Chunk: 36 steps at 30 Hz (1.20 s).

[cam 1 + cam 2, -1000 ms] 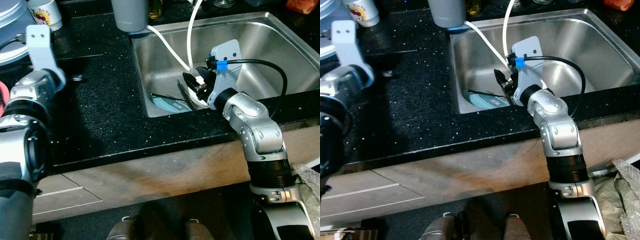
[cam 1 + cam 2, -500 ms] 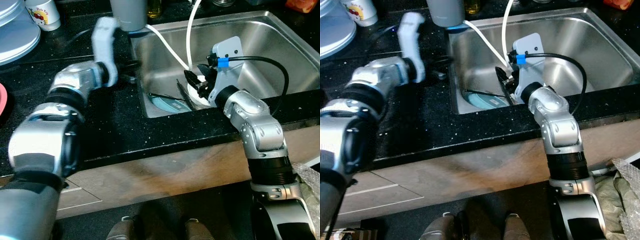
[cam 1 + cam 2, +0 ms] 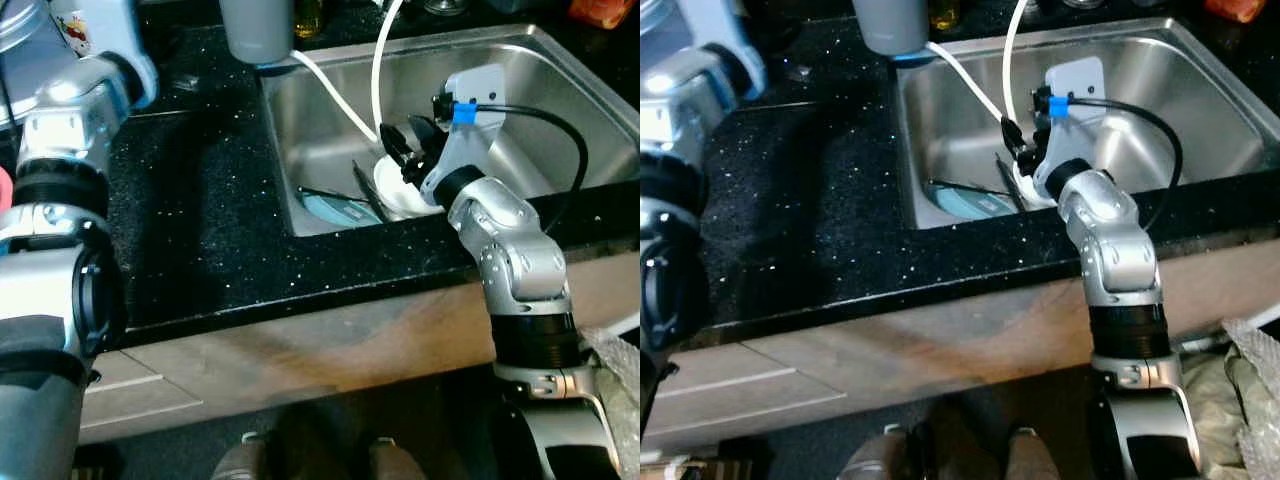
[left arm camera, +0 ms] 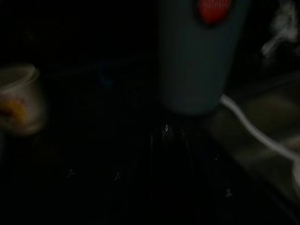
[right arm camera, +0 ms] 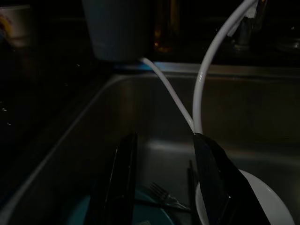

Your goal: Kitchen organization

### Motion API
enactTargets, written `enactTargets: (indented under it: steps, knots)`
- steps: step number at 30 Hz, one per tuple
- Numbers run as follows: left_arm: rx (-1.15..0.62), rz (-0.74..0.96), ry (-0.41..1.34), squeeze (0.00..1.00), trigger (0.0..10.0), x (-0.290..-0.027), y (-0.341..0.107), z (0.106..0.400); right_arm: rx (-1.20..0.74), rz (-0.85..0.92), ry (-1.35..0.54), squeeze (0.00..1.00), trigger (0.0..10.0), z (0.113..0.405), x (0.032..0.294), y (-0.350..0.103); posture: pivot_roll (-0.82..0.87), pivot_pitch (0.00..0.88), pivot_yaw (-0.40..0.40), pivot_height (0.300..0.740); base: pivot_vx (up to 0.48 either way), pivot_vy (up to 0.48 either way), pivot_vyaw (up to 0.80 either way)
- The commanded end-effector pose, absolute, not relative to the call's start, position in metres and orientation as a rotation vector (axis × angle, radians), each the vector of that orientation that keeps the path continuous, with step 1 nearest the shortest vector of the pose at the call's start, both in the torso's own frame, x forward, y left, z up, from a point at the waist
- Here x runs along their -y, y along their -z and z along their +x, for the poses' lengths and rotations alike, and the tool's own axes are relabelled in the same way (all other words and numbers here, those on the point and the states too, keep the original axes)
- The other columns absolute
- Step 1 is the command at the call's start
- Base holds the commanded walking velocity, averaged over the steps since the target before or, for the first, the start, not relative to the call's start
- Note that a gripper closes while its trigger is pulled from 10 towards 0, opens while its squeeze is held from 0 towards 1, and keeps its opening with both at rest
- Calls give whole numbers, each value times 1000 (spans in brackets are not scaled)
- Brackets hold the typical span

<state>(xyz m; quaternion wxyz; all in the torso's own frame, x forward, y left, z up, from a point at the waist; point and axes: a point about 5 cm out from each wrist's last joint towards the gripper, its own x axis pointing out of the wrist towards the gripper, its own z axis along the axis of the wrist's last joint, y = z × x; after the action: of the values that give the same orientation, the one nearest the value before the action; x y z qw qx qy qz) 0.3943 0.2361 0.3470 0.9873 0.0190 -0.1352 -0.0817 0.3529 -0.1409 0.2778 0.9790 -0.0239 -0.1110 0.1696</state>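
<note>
Right gripper [image 3: 408, 143]: held above the steel sink [image 3: 560, 70], fingers spread apart, one finger above a white bowl [image 3: 398, 190], nothing clamped. Beside the bowl, a teal plate [image 3: 335, 208] with a fork [image 5: 164, 194] on the sink floor. White hoses [image 3: 378, 70] ran down behind. Left gripper [image 4: 168, 159]: over the black counter [image 3: 200, 200] near a grey cup [image 3: 258, 28]; finger state could not be told.

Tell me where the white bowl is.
The white bowl sits in the sink at its front edge, right of the teal plate, below the right gripper.
</note>
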Motion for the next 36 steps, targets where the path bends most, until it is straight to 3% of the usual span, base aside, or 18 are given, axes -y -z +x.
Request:
enactTargets:
  steps: [1, 5, 10, 13, 16, 20, 36]
  knots:
    - [285, 15, 147, 0, 10000, -239, -348, 389, 254, -25, -332, 0, 10000, 349, 143, -280, 31, 163, 17, 740, 0, 0, 0]
    - [312, 15, 43, 0, 10000, -250, -337, 375, 281, -14, -315, 0, 10000, 348, 142, -281, 38, 157, 15, 740, 0, 0, 0]
    - [296, 110, 57, 0, 10000, -237, -331, 363, 284, -30, -270, 0, 10000, 348, 143, -276, 47, 146, 12, 740, 0, 0, 0]
    - [343, -39, 123, 0, 10000, -230, -336, 357, 280, -31, -272, 0, 10000, 348, 141, -274, 47, 144, 11, 740, 0, 0, 0]
    - [372, -54, 121, 0, 10000, -230, -337, 350, 279, -25, -275, 0, 10000, 347, 140, -272, 52, 146, 15, 740, 0, 0, 0]
    - [312, 34, 91, 0, 10000, -227, -319, 342, 284, -8, -268, 0, 10000, 345, 140, -269, 51, 149, 18, 740, 0, 0, 0]
    - [230, -2, 45, 0, 10000, -221, -294, 329, 326, 36, -254, 0, 10000, 340, 139, -270, 55, 142, 18, 740, 0, 0, 0]
